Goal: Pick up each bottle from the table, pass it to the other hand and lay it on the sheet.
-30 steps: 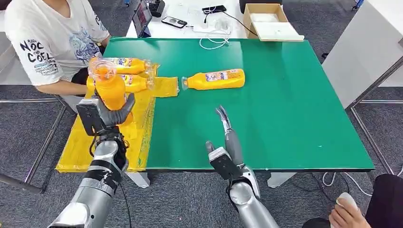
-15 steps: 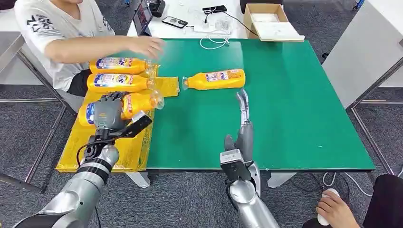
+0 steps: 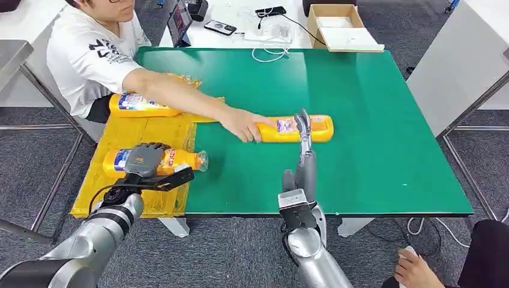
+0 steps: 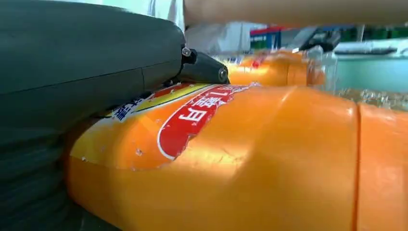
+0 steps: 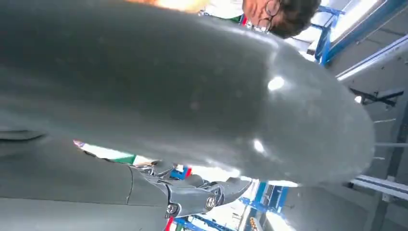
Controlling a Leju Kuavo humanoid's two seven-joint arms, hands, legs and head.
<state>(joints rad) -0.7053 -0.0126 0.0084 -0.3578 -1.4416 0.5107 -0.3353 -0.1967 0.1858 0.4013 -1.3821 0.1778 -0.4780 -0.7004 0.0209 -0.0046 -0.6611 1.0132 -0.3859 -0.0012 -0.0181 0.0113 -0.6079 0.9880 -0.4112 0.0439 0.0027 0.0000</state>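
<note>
Lowered, left hand [image 3: 146,158] grips bottle [image 3: 180,160] flat — on sheet [image 3: 150,129].

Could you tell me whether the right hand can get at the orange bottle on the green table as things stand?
Probably not cleanly yet: the right hand is open right beside the orange bottle, but a person's hand rests on its cap end, so that end is blocked.

Take the green table [image 3: 372,150] as your landmark: its right half and near edge lie bare, so a hand can pass there. Across its left-centre a person's arm [image 3: 180,99] stretches to the bottle [image 3: 297,129] at mid-table, blocking that lane. Your right hand [image 3: 305,153] stands upright just before that bottle.
</note>
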